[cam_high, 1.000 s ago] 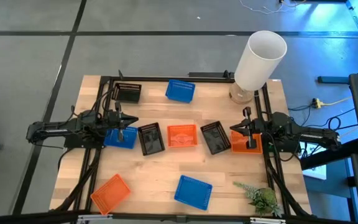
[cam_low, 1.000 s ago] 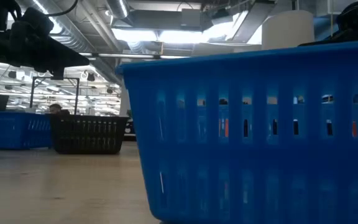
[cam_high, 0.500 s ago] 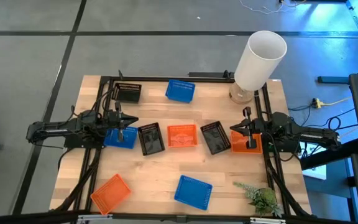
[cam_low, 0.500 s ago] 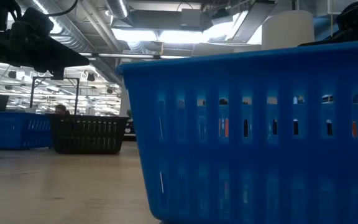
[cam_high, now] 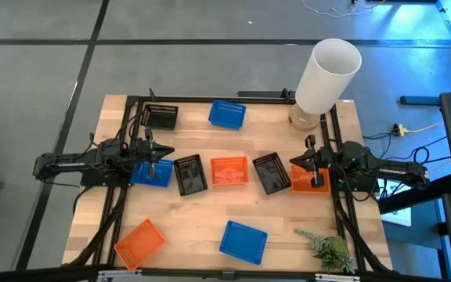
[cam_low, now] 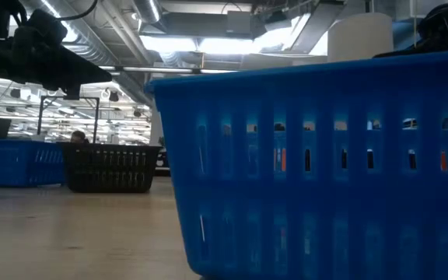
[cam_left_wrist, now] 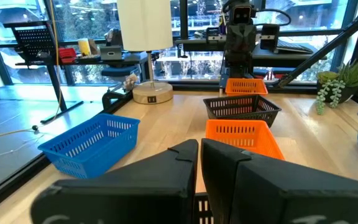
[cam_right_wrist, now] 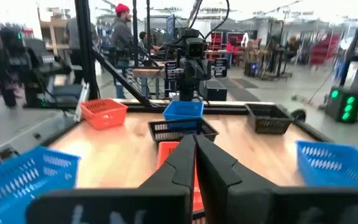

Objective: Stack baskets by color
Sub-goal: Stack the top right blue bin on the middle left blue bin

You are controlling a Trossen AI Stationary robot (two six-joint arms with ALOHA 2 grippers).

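Observation:
Several baskets lie on the wooden table [cam_high: 210, 215]. A row across the middle holds a blue basket [cam_high: 153, 174], a black one [cam_high: 190, 175], an orange one [cam_high: 229, 171], another black one [cam_high: 271, 172] and an orange one [cam_high: 305, 183]. At the far edge sit a black basket [cam_high: 161, 117] and a blue one [cam_high: 226, 114]. Near the front lie an orange basket [cam_high: 139, 241] and a blue one [cam_high: 243, 240]. My left gripper [cam_high: 169, 153] [cam_left_wrist: 199, 146] is shut, level above the left blue basket. My right gripper [cam_high: 292, 162] [cam_right_wrist: 194, 142] is shut, level above the right orange basket.
A tall white cylinder [cam_high: 327, 74] stands at the far right corner on a wooden base. A small green plant [cam_high: 331, 251] sits at the near right. A black frame [cam_high: 210, 97] runs along the table's edges. People stand in the room beyond [cam_right_wrist: 122, 34].

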